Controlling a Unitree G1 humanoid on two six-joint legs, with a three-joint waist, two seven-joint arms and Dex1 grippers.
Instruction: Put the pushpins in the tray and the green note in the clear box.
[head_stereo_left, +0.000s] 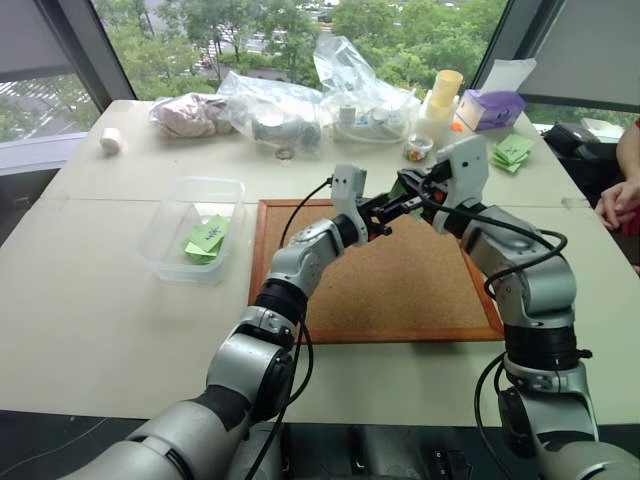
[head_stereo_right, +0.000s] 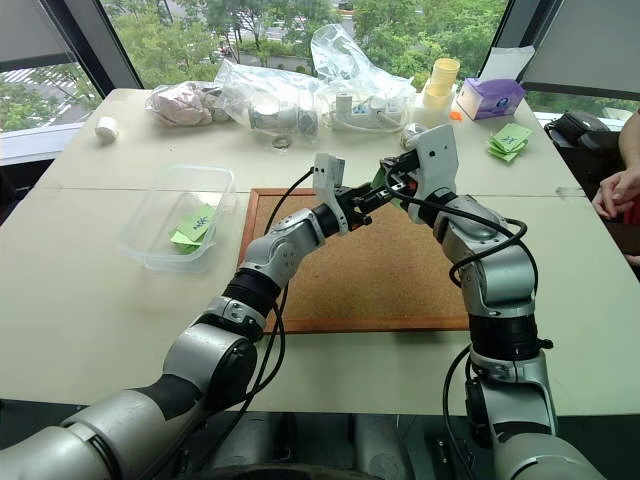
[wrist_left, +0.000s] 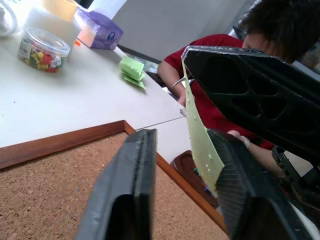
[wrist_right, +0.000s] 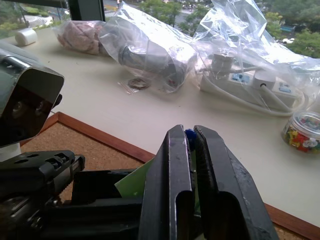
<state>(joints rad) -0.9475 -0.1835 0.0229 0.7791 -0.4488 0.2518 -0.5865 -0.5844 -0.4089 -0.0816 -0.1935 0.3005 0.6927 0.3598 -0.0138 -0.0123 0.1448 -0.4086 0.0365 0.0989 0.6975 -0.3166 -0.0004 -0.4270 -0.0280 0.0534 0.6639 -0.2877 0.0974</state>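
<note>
Left eye view: both robot arms meet above a wood-framed corkboard (head_stereo_left: 400, 275) on a pale table (head_stereo_left: 90, 300). The right gripper (wrist_right: 190, 142) is closed, with a blue pushpin (wrist_right: 189, 134) pinched at its fingertips and the green note (wrist_left: 199, 135) hanging from it. The left gripper (wrist_left: 182, 150) has its two fingers around the note's lower edge, one touching the paper, a gap at the other. The clear box (head_stereo_left: 190, 228), left of the corkboard, holds other green notes. The tray (wrist_left: 192, 170) sits just beyond the corkboard's edge.

Bright window daylight, soft shadows, wrist-view fingers (wrist_left: 125, 200) blurred
</note>
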